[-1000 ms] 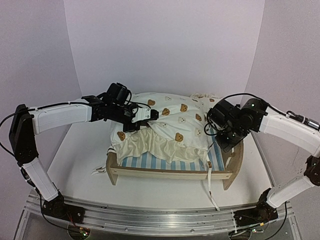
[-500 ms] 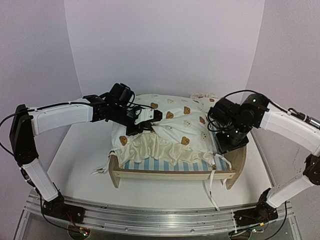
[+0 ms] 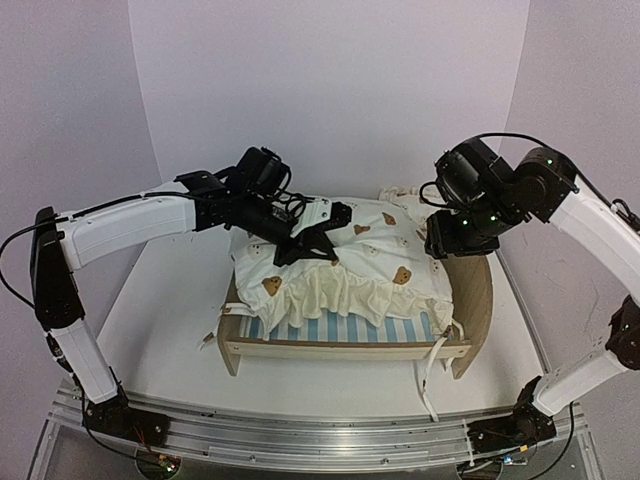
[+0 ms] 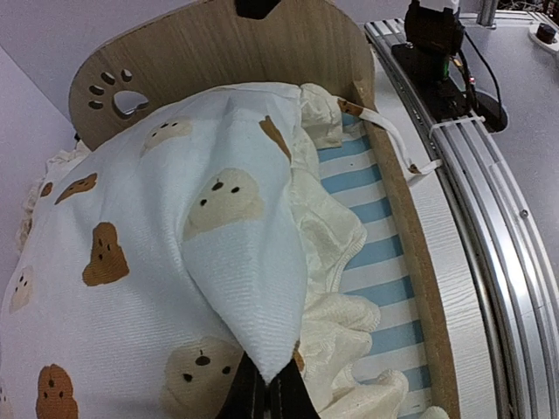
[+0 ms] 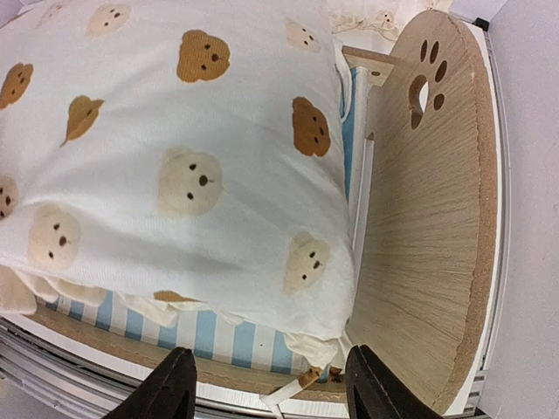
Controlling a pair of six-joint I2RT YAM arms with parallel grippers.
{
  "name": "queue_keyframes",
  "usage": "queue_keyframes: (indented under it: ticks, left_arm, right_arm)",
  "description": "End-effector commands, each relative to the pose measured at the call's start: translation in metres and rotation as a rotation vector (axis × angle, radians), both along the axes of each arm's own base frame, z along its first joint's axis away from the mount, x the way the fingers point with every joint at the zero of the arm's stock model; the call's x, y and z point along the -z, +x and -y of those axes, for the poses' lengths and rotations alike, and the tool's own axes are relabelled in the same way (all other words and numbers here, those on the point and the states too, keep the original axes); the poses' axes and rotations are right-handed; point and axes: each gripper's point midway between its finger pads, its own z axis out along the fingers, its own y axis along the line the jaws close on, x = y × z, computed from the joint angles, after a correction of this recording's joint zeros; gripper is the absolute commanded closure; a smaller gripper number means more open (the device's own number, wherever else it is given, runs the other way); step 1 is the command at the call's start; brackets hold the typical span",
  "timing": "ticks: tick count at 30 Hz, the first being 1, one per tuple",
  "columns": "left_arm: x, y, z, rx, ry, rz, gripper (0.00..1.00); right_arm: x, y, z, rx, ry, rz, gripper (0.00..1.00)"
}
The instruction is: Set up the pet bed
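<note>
Centre of the table (image 3: 160,330): the pet bed (image 3: 340,350) sits side-on to you, with the paw-print headboard (image 3: 478,300) at your right arm's end. The bear-print cushion (image 3: 370,260) lies on the frame but not flat. Its near frill is bunched up, and a band of the striped base (image 3: 330,328) shows along the front rail.

Your left gripper (image 3: 322,238) is pressed together on a pinch of the cushion's top cloth. The left wrist view shows that cloth tented into a peak at the fingers (image 4: 262,397). Judgement: this hold is for dragging or shaking the cover flat.

Your right gripper (image 5: 272,367) is spread and holds nothing. It hovers over the cushion corner next to the headboard, well placed to pin or tug that corner.

White ties (image 3: 422,375) hang loose off the front rail. Frilled cream fabric (image 3: 405,192) lies behind the cushion; it may be the pillow, but you cannot tell from here.

Risk: pulling on one pinch may ruck the cover instead of shifting the cushion.
</note>
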Motion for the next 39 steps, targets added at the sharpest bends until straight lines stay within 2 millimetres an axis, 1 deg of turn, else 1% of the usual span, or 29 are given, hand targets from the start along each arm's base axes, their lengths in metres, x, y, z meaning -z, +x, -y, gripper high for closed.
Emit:
queue_keyframes:
  ticks: [1,2,4,6,8,9,10,11,12,13,14,16,17,20,21,24,25,26,27,28,30,32,33,36,37,38,39]
  left_arm:
    - [-0.018,-0.035,0.016,0.136,-0.051,-0.074,1.00]
    - [-0.017,-0.037,0.017,0.147,-0.052,-0.080,1.00]
    - [-0.006,-0.039,0.015,0.166,-0.031,-0.068,1.00]
    - [0.018,-0.034,0.009,0.158,0.015,-0.025,1.00]
    - [0.040,-0.022,0.002,0.125,0.065,0.015,1.00]
    - [0.045,-0.019,-0.001,0.115,0.078,0.015,0.95]
    - [0.045,-0.018,-0.003,0.110,0.083,0.013,0.82]
    - [0.042,-0.017,-0.004,0.107,0.084,0.011,0.67]
    - [0.034,-0.017,-0.005,0.106,0.079,0.012,0.56]
    - [0.025,-0.018,-0.004,0.102,0.070,0.013,0.49]
    - [0.017,-0.017,-0.005,0.090,0.062,0.007,0.44]
    - [-0.009,-0.015,-0.007,0.065,0.037,0.002,0.39]
    - [-0.018,-0.013,-0.009,0.049,0.029,-0.009,0.36]
    - [-0.055,-0.005,-0.028,-0.021,-0.007,-0.033,0.30]
    - [-0.064,0.000,-0.038,-0.050,-0.020,-0.039,0.29]
    - [-0.085,0.024,-0.087,-0.181,-0.087,-0.086,0.28]
    - [-0.081,0.035,-0.107,-0.240,-0.096,-0.109,0.29]
    - [-0.080,0.038,-0.125,-0.280,-0.108,-0.117,0.31]
    - [-0.084,0.036,-0.143,-0.316,-0.127,-0.104,0.35]
    - [-0.078,0.035,-0.157,-0.346,-0.129,-0.103,0.40]
    - [-0.060,0.027,-0.186,-0.400,-0.122,-0.105,0.49]
    - [-0.029,0.015,-0.214,-0.444,-0.091,-0.118,0.55]
    - [-0.014,0.008,-0.224,-0.453,-0.069,-0.121,0.57]
    - [0.043,-0.020,-0.242,-0.434,0.023,-0.147,0.59]
    - [0.054,-0.025,-0.245,-0.418,0.046,-0.139,0.59]
    - [0.071,-0.032,-0.247,-0.405,0.071,-0.151,0.59]
    - [0.079,-0.033,-0.248,-0.397,0.081,-0.145,0.58]
  right_arm:
    - [-0.004,0.001,-0.001,0.025,0.023,0.004,0.42]
    - [-0.002,0.001,-0.001,0.024,0.024,-0.001,0.41]
    - [0.003,0.000,-0.003,0.017,0.020,-0.020,0.41]
    - [0.012,-0.001,-0.007,0.007,0.009,-0.049,0.40]
    - [0.023,0.000,-0.014,-0.013,-0.002,-0.083,0.38]
    - [0.028,0.000,-0.020,-0.029,-0.002,-0.108,0.38]
    - [0.031,0.001,-0.027,-0.047,0.007,-0.123,0.37]
    - [0.033,0.002,-0.034,-0.067,0.020,-0.136,0.37]
    - [0.034,0.003,-0.042,-0.091,0.035,-0.146,0.37]
    - [0.034,0.004,-0.049,-0.113,0.055,-0.150,0.37]
    - [0.034,0.006,-0.058,-0.140,0.080,-0.149,0.37]
    - [0.030,0.008,-0.072,-0.194,0.125,-0.136,0.37]
    - [0.029,0.010,-0.078,-0.212,0.147,-0.125,0.37]
    - [0.024,0.013,-0.098,-0.283,0.210,-0.079,0.38]
    - [0.021,0.013,-0.107,-0.311,0.231,-0.058,0.39]
    - [0.016,0.010,-0.131,-0.404,0.263,-0.001,0.42]
    - [0.013,0.009,-0.143,-0.438,0.282,0.027,0.42]
    - [0.009,0.008,-0.153,-0.469,0.300,0.051,0.43]
    - [0.007,0.007,-0.163,-0.498,0.319,0.072,0.43]
    - [0.003,0.006,-0.173,-0.528,0.339,0.099,0.43]
    - [0.003,0.002,-0.191,-0.585,0.364,0.130,0.44]
    - [0.008,-0.003,-0.206,-0.631,0.376,0.139,0.44]
    - [0.011,-0.006,-0.214,-0.652,0.385,0.137,0.45]
    - [0.024,-0.020,-0.235,-0.723,0.418,0.109,0.45]
    - [0.028,-0.025,-0.242,-0.744,0.422,0.105,0.46]
    - [0.032,-0.029,-0.248,-0.762,0.425,0.098,0.46]
    - [0.037,-0.031,-0.252,-0.771,0.425,0.093,0.46]
